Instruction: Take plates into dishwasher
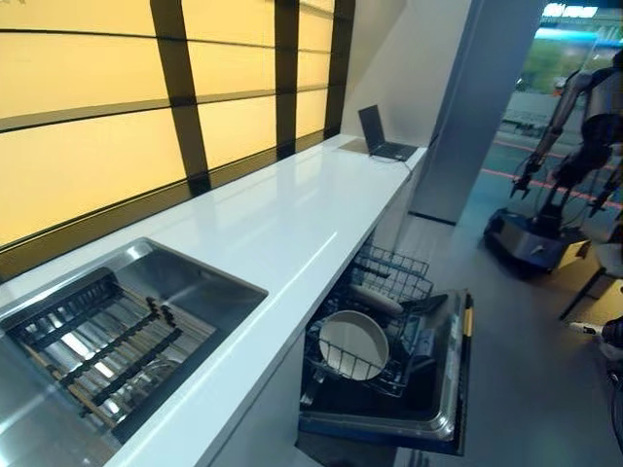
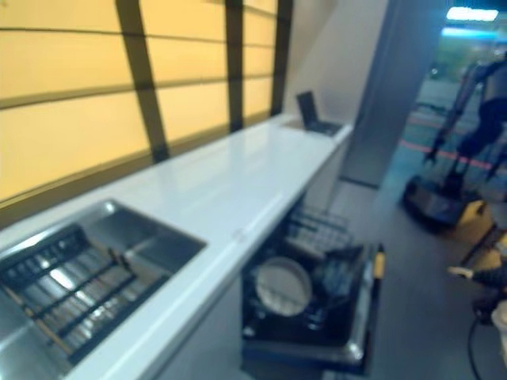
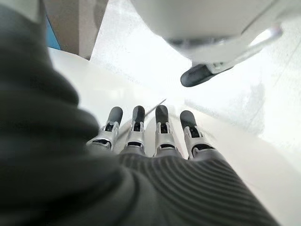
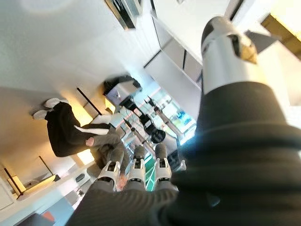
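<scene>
Seeing my left hand only at the wrist, my right also at the right edge of my eye views: left hand (image 3: 160, 136) and right hand (image 4: 136, 172) straight-fingered, empty, well apart from the racked plates (image 1: 353, 343).

Plate (image 1: 353, 343): white, round, a second behind it; stands on edge, tilted, in the lower rack (image 1: 389, 375) of the dishwasher, face turned toward the near left.

Dishwasher (image 1: 443, 409): built in under the white counter, to the right of it; door folded down flat, dark wire racks pulled out over the door, upper rack (image 1: 394, 272) farther back.
</scene>
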{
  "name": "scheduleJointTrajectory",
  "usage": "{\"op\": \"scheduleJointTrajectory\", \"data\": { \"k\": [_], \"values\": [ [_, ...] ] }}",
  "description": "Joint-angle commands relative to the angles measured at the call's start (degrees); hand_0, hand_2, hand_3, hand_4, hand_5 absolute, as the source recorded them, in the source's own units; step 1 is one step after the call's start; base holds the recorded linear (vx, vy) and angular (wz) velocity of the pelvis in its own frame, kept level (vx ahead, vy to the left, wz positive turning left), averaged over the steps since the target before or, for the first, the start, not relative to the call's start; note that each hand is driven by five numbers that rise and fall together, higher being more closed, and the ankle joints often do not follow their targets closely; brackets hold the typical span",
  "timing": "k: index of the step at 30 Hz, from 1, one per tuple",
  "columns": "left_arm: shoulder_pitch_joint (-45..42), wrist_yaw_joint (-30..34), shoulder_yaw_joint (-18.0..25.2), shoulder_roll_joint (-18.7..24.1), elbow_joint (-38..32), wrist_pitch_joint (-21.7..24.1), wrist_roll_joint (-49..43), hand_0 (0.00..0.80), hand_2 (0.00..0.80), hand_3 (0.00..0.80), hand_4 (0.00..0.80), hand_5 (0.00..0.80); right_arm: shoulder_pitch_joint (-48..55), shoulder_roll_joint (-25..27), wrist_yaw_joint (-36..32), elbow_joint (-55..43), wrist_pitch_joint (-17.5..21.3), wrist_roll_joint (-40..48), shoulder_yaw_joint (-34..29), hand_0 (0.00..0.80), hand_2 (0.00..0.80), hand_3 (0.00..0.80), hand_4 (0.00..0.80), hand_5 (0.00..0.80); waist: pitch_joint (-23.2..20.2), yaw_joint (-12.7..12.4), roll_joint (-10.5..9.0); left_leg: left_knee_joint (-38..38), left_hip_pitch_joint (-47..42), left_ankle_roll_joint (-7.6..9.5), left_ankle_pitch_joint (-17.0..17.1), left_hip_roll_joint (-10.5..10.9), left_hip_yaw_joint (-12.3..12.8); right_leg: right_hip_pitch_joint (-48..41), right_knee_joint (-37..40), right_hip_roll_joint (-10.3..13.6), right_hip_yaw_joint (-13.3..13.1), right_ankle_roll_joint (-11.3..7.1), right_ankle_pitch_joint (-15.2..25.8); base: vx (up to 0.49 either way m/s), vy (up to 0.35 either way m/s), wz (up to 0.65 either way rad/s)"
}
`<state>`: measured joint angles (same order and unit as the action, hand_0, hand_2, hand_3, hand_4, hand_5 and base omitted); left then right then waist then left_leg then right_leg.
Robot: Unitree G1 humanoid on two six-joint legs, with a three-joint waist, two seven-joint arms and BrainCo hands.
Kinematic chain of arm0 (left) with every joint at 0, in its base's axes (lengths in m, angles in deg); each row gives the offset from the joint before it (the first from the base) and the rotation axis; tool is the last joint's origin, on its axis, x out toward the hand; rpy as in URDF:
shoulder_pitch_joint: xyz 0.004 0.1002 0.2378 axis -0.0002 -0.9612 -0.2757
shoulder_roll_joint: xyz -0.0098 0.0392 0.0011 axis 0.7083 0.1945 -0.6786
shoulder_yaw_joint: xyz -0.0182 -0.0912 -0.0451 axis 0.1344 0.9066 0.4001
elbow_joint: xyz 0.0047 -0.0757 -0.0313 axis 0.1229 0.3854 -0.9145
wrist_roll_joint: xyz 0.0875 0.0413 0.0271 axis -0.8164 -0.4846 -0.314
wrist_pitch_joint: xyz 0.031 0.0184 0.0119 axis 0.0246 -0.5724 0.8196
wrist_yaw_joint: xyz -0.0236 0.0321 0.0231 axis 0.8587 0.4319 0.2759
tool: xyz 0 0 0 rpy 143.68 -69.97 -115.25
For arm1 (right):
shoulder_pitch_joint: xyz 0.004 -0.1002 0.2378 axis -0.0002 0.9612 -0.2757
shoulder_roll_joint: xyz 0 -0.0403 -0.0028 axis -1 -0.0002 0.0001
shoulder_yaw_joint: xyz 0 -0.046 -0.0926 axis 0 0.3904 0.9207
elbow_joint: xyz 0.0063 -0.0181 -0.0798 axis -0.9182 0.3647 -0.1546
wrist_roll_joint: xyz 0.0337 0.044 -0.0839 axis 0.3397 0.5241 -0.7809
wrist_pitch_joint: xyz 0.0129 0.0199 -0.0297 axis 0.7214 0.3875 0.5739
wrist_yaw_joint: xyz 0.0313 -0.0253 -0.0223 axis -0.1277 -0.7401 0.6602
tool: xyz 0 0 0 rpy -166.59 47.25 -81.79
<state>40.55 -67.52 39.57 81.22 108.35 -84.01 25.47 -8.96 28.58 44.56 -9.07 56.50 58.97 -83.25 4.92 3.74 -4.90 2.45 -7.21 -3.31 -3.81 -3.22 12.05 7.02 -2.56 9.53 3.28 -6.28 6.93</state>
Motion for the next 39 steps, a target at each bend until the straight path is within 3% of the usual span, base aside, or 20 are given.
{"op": "scheduleJointTrajectory", "data": {
  "k": [1, 4, 8, 12, 22, 25, 27, 30, 39],
  "values": [
    [6.82, -2.79, 3.0, 5.27, -0.54, 0.72, 0.43, 0.0, 0.0, 0.0, 0.0, 0.0, -2.19, -1.12, 1.9, 1.05, 4.4, 4.64, 2.31, 0.0, 0.0, 0.0, 0.0, 0.0, 1.84, 0.65, 2.04, -1.57, 6.64, 5.64, 1.26, 1.16, -6.53, -0.39, -2.96, 1.93, -6.11, -0.82, 3.32, -0.133, -0.222, -0.03],
    [9.4, -3.56, 2.67, 5.61, -2.19, 0.99, 0.8, 0.0, 0.0, 0.0, 0.0, 0.0, -4.76, -3.91, 3.05, 3.06, 6.74, 9.51, 4.36, 0.0, 0.0, 0.0, 0.0, 0.0, 3.72, -0.62, 1.89, -2.32, 9.45, 5.02, 1.52, 0.65, -6.66, -0.3, -0.02, 1.59, -3.52, -0.95, 0.86, -0.259, -0.276, 0.0],
    [13.49, -4.18, 1.94, 5.69, -3.53, 0.05, 2.06, 0.0, 0.0, 0.0, 0.0, 0.0, -9.44, -7.42, 3.3, 4.12, 8.74, 18.7, 7.31, 0.0, 0.0, 0.0, 0.0, 0.0, 6.47, -0.93, 2.65, -1.65, 11.65, 3.51, 3.22, -1.2, -7.61, 0.56, 0.9, -0.27, -2.41, -0.63, -1.48, -0.241, -0.321, 0.22],
    [14.37, -6.03, 0.56, 3.04, -2.56, 2.98, 3.45, 0.0, 0.0, 0.0, 0.0, 0.0, -11.91, -11.52, 0.5, 5.32, 10.58, 26.49, 8.76, 0.0, 0.0, 0.0, 0.0, 0.0, 8.75, -0.8, 4.27, -0.98, 13.09, 1.47, 5.62, -2.79, -8.94, 0.95, 1.23, -1.82, -0.93, 1.42, -2.97, -0.126, -0.236, 0.02],
    [15.94, -6.68, -1.54, 1.4, -3.12, 6.14, 5.84, 0.0, 0.0, 0.0, 0.0, 0.0, -16.57, -15.67, -4.92, 12.84, 12.06, 34.58, 12.67, 0.0, 0.0, 0.0, 0.0, 0.0, 11.49, -1.04, 8.08, 1.35, 15.47, -1.28, 10.55, -4.82, -12.56, 2.62, -1.32, -3.62, 1.91, 4.68, -6.0, -0.088, -0.18, 0.13],
    [16.05, -6.12, -2.91, 0.23, -3.41, 7.01, 5.93, 0.0, 0.0, 0.0, 0.0, 0.0, -17.76, -15.99, -5.17, 15.76, 12.42, 37.38, 12.47, 0.0, 0.0, 0.0, 0.0, 0.0, 12.03, -0.85, 10.01, 1.37, 15.87, -1.91, 11.34, -4.89, -11.24, 2.81, -2.26, -3.3, 3.31, 5.11, -6.98, -0.046, -0.051, 0.11],
    [16.5, -5.69, -4.07, -0.44, -3.67, 7.64, 5.56, 0.0, 0.0, 0.0, 0.0, 0.0, -18.07, -16.21, -3.78, 17.23, 13.49, 37.98, 12.31, 0.0, 0.0, 0.0, 0.0, 0.0, 12.54, -0.45, 11.42, 1.52, 16.38, -2.31, 12.03, -4.8, -7.99, 3.02, -2.89, -2.7, 5.42, 5.12, -7.63, -0.068, -0.048, 0.26],
    [16.95, -5.62, -4.87, -0.66, -3.82, 7.74, 5.52, 0.0, 0.0, 0.0, 0.0, 0.0, -18.62, -16.06, -3.32, 18.64, 14.09, 39.2, 12.28, 0.0, 0.0, 0.0, 0.0, 0.0, 12.81, -0.33, 12.06, 1.57, 16.74, -2.48, 12.31, -4.68, -6.76, 3.44, -3.43, -2.34, 6.48, 5.13, -7.97, -0.045, -0.016, 0.32],
    [19.11, -6.53, -7.79, -1.24, -4.05, 9.34, 7.38, 0.0, 0.0, 0.0, 0.0, 0.0, -21.55, -15.89, -10.32, 23.83, 14.13, 49.14, 11.51, 0.0, 0.0, 0.0, 0.0, 0.0, 15.87, 0.36, 15.56, 1.3, 19.43, -2.31, 13.51, -3.19, -6.28, 9.09, -8.49, -1.15, 6.65, 5.17, -8.96, -0.038, 0.034, 0.06]
  ]
}}
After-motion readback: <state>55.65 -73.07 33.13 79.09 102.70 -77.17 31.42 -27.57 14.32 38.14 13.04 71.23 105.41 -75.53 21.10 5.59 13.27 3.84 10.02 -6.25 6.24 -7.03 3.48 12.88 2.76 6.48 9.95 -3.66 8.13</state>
